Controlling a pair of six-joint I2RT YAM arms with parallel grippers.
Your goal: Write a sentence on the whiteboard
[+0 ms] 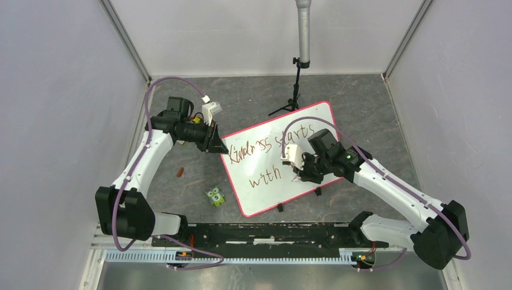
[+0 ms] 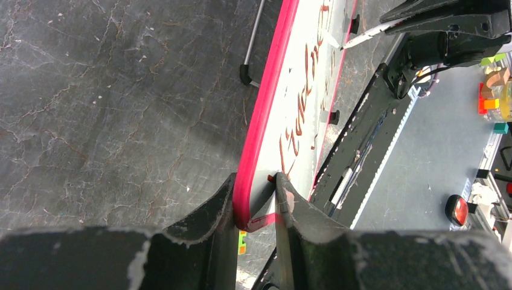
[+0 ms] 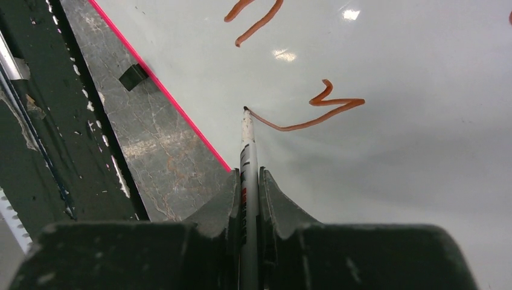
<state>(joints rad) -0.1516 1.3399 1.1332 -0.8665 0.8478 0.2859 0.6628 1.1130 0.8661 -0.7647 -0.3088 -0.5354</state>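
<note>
Right gripper [image 3: 249, 176] pinches marker [image 3: 247, 136] — tip on whiteboard [image 3: 398, 163].

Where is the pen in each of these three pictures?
Top view: hidden beneath the right gripper, over the whiteboard.
Left wrist: top right, the pen slanting toward the board.
Right wrist: centre, clamped between the fingers, tip on the board.
Shared landmark: the board's pink frame.

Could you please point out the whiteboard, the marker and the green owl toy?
the whiteboard [image 1: 275, 194]: top view, bare white surface near its bottom corner.
the marker [image 3: 247, 145]: right wrist view, white barrel behind the tip.
the owl toy [image 1: 215, 196]: top view, its green body.
</note>
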